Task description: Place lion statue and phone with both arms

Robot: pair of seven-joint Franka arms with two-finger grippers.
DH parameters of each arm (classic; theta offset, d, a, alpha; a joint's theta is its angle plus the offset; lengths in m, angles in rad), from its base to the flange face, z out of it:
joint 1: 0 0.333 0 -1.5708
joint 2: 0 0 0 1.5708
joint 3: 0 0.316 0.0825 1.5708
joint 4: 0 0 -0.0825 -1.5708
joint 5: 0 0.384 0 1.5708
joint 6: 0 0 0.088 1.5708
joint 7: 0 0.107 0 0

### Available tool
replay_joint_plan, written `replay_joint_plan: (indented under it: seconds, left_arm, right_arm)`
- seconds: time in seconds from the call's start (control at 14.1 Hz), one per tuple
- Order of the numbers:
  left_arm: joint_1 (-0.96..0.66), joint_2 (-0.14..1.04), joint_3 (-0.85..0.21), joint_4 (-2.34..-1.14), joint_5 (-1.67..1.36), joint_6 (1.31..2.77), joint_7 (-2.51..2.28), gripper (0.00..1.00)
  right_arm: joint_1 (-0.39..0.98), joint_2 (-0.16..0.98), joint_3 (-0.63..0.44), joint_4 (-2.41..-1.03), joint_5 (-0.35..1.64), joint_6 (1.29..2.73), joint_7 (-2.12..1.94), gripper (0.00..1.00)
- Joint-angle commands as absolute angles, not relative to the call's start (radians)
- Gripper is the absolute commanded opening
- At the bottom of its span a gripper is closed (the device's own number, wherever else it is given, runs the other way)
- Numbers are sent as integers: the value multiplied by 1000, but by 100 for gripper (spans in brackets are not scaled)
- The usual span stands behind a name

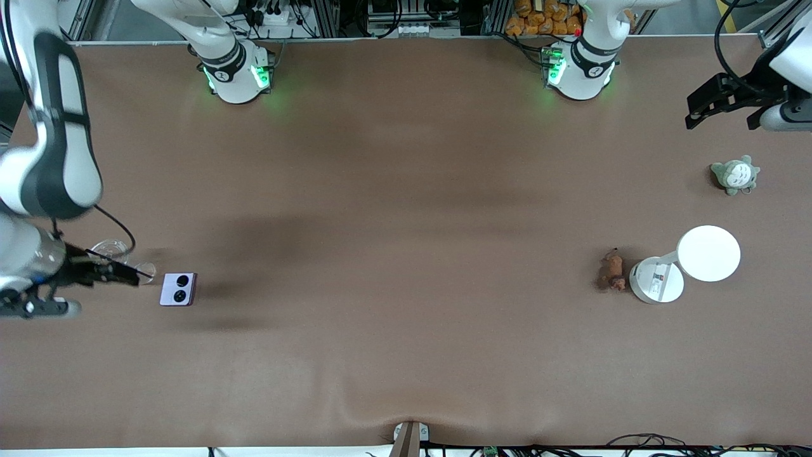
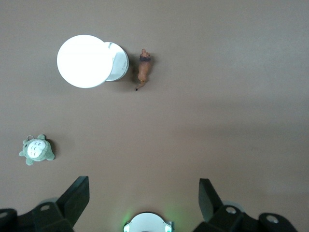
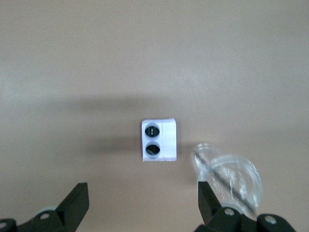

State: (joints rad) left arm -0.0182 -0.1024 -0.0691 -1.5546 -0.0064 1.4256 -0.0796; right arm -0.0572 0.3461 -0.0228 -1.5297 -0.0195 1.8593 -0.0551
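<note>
The lion statue point(image 1: 612, 270), a tiny brown figurine, lies on the table beside a white lamp's base at the left arm's end; it also shows in the left wrist view point(image 2: 143, 70). The phone point(image 1: 178, 289), pale lavender with two black circles, lies flat at the right arm's end and shows in the right wrist view point(image 3: 159, 140). My left gripper point(image 1: 723, 119) point(image 2: 144, 193) is open and empty, high over the table's end by the grey-green plush. My right gripper point(image 1: 85, 289) point(image 3: 143, 193) is open and empty, high over the table beside the phone.
A white round-headed desk lamp point(image 1: 708, 252) point(image 2: 82, 61) stands next to the lion. A grey-green and white plush point(image 1: 734, 174) point(image 2: 37, 150) lies farther from the front camera than the lamp. A clear glass piece point(image 1: 111, 249) point(image 3: 231, 176) sits by the phone, under my right gripper.
</note>
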Motion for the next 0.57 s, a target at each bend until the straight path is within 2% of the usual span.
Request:
replay_joint_plan:
  seconds: [0.0, 0.21, 0.28, 0.5]
  left_arm:
    - [-2, -124, -58, -1569, -35, 1416, -81, 100]
    - [9, -126, -60, -1563, -49, 1416, -78, 100]
    - [9, -124, -60, -1563, -49, 1416, -71, 100]
    - [-3, -112, -60, -1556, -32, 1425, -66, 100]
  right_arm:
    - [-57, 189, -15, -1591, -57, 1735, -9, 100]
    - [-95, 82, -18, -1614, -7, 1669, -31, 100]
    - [-113, 65, -21, -1615, 52, 1649, -47, 100]
    - [-114, 34, -18, -1611, 63, 1623, -43, 100]
